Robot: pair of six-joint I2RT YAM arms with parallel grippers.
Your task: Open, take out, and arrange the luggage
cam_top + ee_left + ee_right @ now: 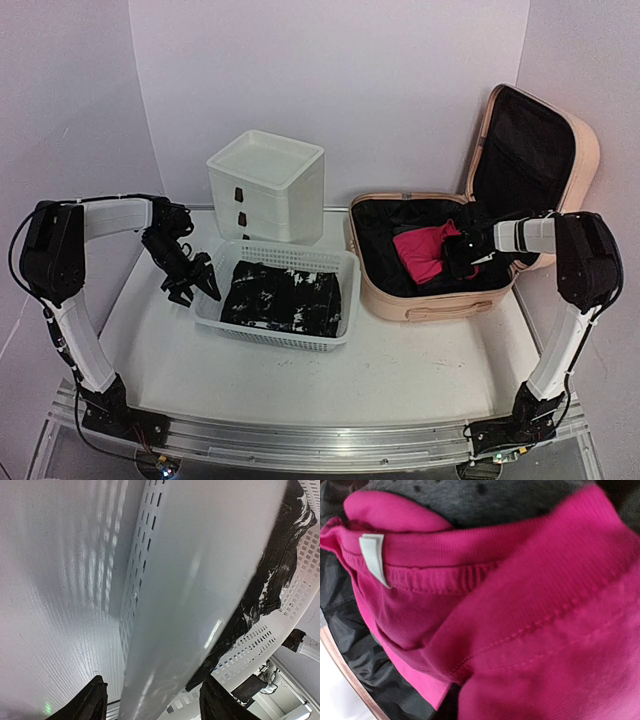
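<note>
Pink knit cloth (pixel 520 630) fills the view from my right wrist, collar seam and white label (pixel 374 555) showing, so close that only the tip of one of my own fingers appears. From above, my right tool (pixel 462 255) sits buried in that garment inside the luggage (pixel 440 303), which lies open on the right of the desk (pixel 400 375) with its lid upright at the right side. Whether the tool is pinching the cloth or only pressed into it I cannot tell. My left tool (pixel 192 280) is spread, a finger (pixel 95 702) on either side of the left rim of the white basket (pixel 207 306), which holds a black-and-white garment (pixel 285 297). To lift well, I reckon I need a full fold rather than an edge. I should then rise straight until the cloth clears the luggage wall, leaving the grey piece (pixel 470 495) undisturbed.
</note>
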